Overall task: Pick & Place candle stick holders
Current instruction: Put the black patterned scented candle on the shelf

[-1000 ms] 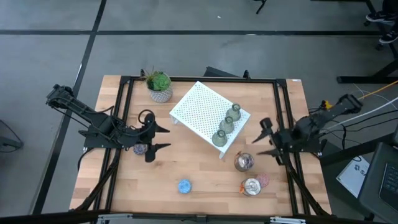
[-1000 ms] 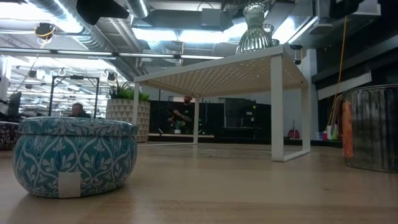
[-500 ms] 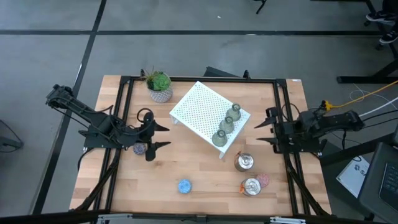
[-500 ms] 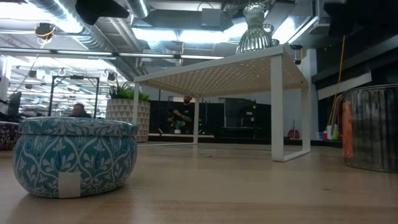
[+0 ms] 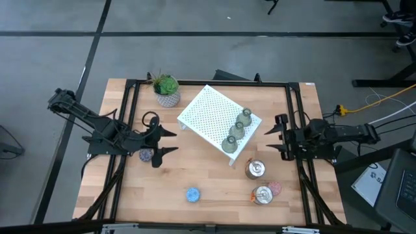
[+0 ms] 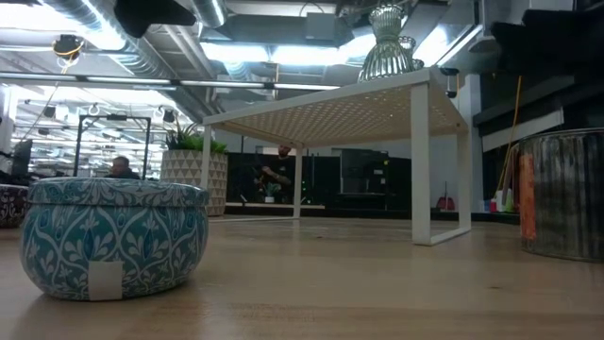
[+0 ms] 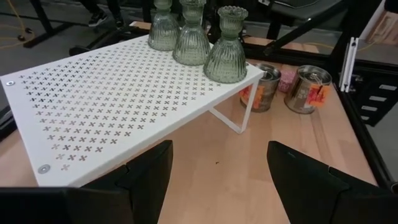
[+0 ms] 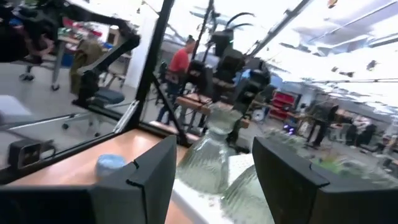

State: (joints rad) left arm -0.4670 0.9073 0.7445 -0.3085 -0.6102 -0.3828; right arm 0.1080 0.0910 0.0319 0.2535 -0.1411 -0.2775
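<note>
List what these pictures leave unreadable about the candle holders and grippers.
- Purple holder: high view, partly covered by the left gripper.
- Pink holder: high view, partly covered by a silver holder.
- Rear silver holder: low view, cut off by the right edge.
- Olive-green holders: right wrist view, blurred, partly behind the right gripper's fingers.
- Both grippers: not fully in the low view.

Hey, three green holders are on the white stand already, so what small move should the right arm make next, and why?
Probably swing the right gripper toward the nearer silver holder and lower over it. Its jaws are open and empty beside the white stand, where the three green holders sit, and that silver one stands closest on the table.
</note>
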